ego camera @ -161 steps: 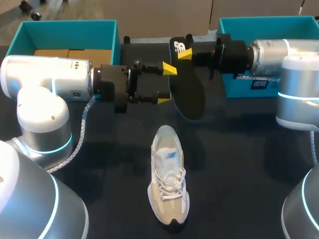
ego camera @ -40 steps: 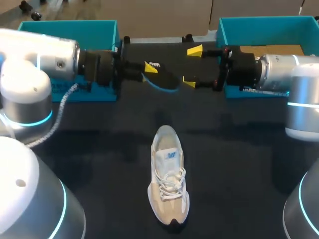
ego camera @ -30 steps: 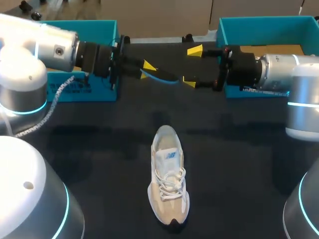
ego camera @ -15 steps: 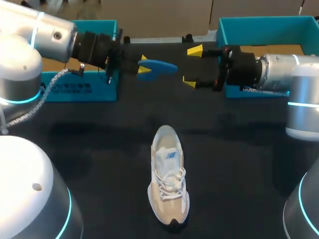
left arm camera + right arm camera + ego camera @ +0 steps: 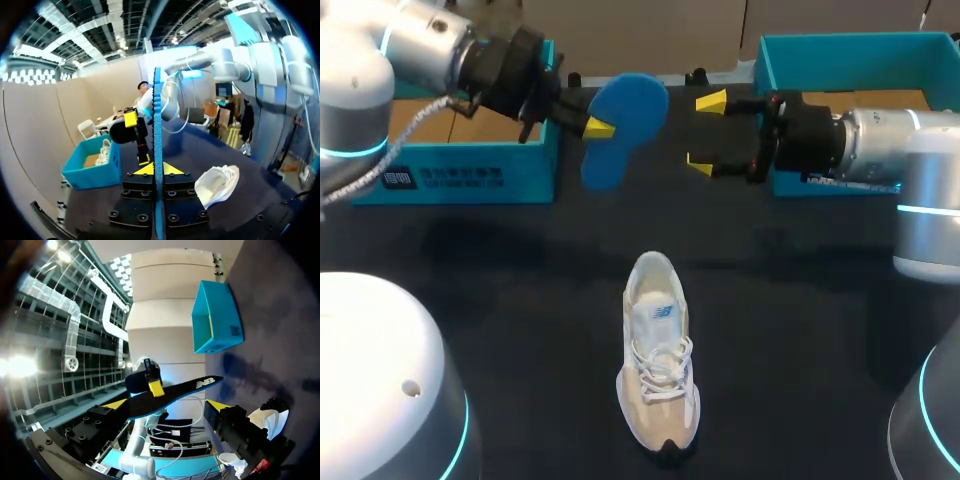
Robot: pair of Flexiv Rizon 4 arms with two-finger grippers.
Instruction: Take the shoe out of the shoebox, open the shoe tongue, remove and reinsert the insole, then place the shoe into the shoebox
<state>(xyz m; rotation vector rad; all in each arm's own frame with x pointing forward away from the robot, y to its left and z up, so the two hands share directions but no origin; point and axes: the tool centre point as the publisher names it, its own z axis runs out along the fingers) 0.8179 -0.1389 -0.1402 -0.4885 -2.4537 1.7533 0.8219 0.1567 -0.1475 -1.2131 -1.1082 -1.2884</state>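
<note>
A beige and white shoe (image 5: 658, 365) lies on the dark table, toe toward me; it also shows in the left wrist view (image 5: 217, 185) and the right wrist view (image 5: 267, 420). My left gripper (image 5: 594, 127) hangs above the table's back, shut on the insole (image 5: 622, 118), whose blue underside faces the head camera. In its own wrist view the insole (image 5: 157, 130) stands edge-on between the fingers of the left gripper (image 5: 158, 169). My right gripper (image 5: 705, 134) is open just right of the insole, apart from it. In the right wrist view the insole (image 5: 175, 392) shows its black side ahead of the right gripper (image 5: 167, 405).
A teal shoebox (image 5: 450, 165) stands at the back left under my left arm. A second teal box (image 5: 850, 50) stands at the back right behind my right arm. The shoe lies alone on the near half of the table.
The left gripper has turned the insole over from edge-on to blue side up and drawn it a little left and back. The right gripper and the shoe have stayed put.
</note>
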